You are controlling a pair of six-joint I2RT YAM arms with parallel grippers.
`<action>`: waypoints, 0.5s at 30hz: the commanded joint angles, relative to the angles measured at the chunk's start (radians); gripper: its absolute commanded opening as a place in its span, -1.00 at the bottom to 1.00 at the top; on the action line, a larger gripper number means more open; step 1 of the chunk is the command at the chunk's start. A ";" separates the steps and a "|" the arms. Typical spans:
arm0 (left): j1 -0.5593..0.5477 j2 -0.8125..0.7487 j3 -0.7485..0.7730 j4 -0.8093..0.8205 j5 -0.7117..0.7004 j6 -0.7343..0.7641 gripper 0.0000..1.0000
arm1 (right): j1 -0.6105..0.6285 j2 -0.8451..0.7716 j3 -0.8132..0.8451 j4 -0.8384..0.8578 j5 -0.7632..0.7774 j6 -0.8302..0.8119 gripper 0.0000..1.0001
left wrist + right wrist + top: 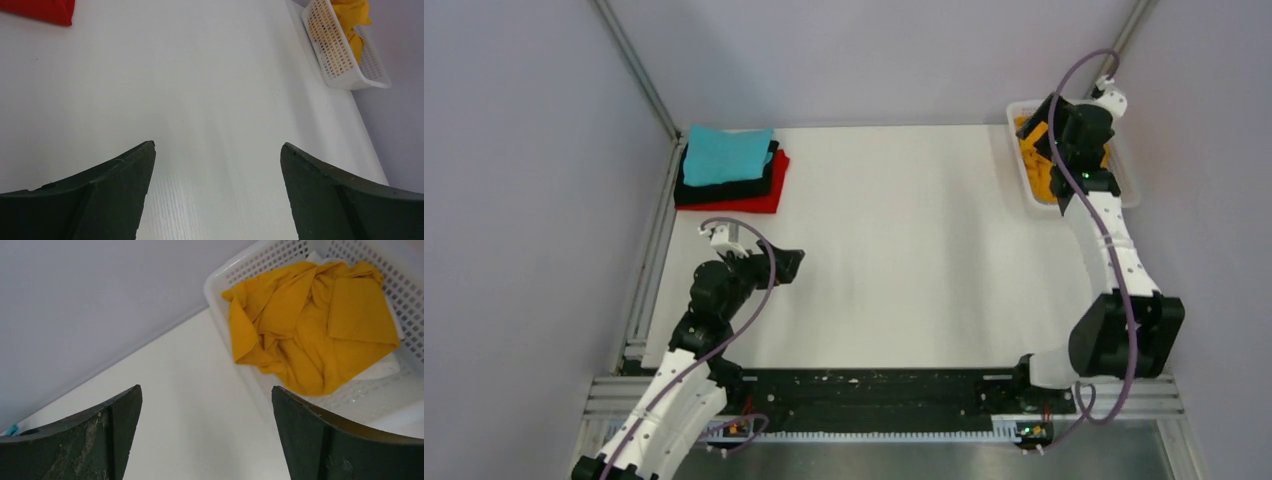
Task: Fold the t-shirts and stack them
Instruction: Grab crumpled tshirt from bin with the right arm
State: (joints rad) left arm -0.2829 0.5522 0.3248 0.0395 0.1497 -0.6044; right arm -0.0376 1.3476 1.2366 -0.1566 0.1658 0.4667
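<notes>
A crumpled mustard-orange t-shirt [310,325] lies in the white mesh basket [260,262] at the far right of the table. My right gripper [206,387] hovers open over the basket's left rim, holding nothing; from above it [1052,128] sits over the basket [1130,188] and hides part of the shirt [1036,160]. At the far left stand folded t-shirts in a stack: teal [727,155] on top, black [724,189] under it, red [754,203] at the bottom. My left gripper [789,265] is just in front of that stack, open and empty [218,144] over bare table.
Grey walls with metal posts close in the white table [904,250] at the back and both sides. In the left wrist view a corner of the red shirt [45,10] shows at top left and the basket [330,55] at top right.
</notes>
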 commanded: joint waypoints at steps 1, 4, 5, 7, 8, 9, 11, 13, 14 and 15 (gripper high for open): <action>0.001 0.020 -0.001 0.035 -0.040 0.020 0.98 | -0.088 0.222 0.185 0.023 0.003 -0.083 0.98; 0.001 0.064 0.011 0.030 -0.050 0.024 0.98 | -0.091 0.441 0.376 -0.034 -0.032 -0.126 0.97; 0.001 0.076 0.017 0.026 -0.052 0.027 0.98 | -0.094 0.505 0.443 -0.052 -0.033 -0.127 0.97; 0.002 0.095 0.022 0.028 -0.049 0.031 0.98 | -0.094 0.625 0.566 -0.072 -0.019 -0.117 0.96; 0.001 0.103 0.022 0.029 -0.053 0.032 0.98 | -0.094 0.681 0.627 -0.083 -0.015 -0.110 0.94; 0.001 0.109 0.025 0.025 -0.057 0.034 0.98 | -0.094 0.732 0.683 -0.094 -0.012 -0.110 0.93; 0.001 0.117 0.032 0.011 -0.072 0.037 0.98 | -0.094 0.826 0.773 -0.111 0.008 -0.103 0.90; 0.001 0.118 0.031 0.006 -0.088 0.038 0.98 | -0.096 0.904 0.839 -0.113 0.038 -0.085 0.85; 0.001 0.118 0.028 0.009 -0.094 0.037 0.98 | -0.097 0.937 0.863 -0.113 0.043 -0.075 0.79; 0.001 0.119 0.025 0.013 -0.100 0.037 0.98 | -0.099 0.967 0.888 -0.115 0.044 -0.060 0.70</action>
State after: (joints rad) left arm -0.2829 0.6704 0.3252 0.0288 0.0887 -0.5827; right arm -0.1341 2.2234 1.9884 -0.2531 0.1684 0.3767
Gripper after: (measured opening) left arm 0.991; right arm 0.922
